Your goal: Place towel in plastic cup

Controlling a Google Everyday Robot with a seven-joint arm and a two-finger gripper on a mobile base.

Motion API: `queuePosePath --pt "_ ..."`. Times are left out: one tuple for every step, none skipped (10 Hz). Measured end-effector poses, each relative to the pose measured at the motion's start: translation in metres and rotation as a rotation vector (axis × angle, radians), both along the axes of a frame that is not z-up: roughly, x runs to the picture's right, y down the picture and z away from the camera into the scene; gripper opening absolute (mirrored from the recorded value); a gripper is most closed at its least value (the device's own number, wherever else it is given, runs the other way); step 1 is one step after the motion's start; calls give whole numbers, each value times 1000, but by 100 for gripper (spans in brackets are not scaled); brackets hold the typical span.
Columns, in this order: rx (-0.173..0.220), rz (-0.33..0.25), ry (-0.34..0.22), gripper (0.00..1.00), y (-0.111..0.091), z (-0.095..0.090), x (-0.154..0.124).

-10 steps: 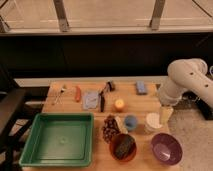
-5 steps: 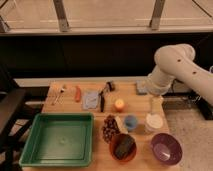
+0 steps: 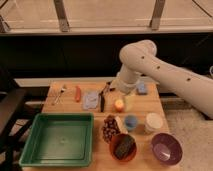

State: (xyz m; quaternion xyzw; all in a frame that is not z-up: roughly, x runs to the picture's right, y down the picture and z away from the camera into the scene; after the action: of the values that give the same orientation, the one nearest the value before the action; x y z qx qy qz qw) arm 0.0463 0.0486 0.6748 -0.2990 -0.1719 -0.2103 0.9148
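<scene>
The towel [image 3: 91,100], a pale grey-blue cloth, lies flat on the wooden table [image 3: 70,106], left of centre. The plastic cup [image 3: 131,122], small and light blue, stands upright right of centre, toward the front. My gripper [image 3: 128,101] hangs from the white arm [image 3: 150,62] over the middle back of the table, next to a small orange object [image 3: 119,105]. It is to the right of the towel and just behind the cup. It touches neither.
A white cup [image 3: 153,122] stands right of the blue one. A blue block [image 3: 141,88] lies at the back right. A green tray [image 3: 57,137], grapes [image 3: 109,127], a brown bowl [image 3: 123,146] and a purple bowl [image 3: 166,147] line the front. A fork [image 3: 60,93], an orange stick [image 3: 78,93] and a black utensil [image 3: 102,97] lie around the towel.
My arm has swung left, from the table's right edge by the white cup to the middle back, nearer the towel. Nothing on the table has moved.
</scene>
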Motion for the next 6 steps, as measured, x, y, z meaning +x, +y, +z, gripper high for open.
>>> queuePosePath --pt "3 -27 -29 80 1 3 -24" --pt "4 -45 -49 80 3 5 -41" --pt "5 -65 -75 80 5 9 -60" --pt "1 -83 -110 80 8 14 -80" --pt "-1 -88 -121 80 10 14 -85" --pt "0 -86 -118 80 10 14 -83"
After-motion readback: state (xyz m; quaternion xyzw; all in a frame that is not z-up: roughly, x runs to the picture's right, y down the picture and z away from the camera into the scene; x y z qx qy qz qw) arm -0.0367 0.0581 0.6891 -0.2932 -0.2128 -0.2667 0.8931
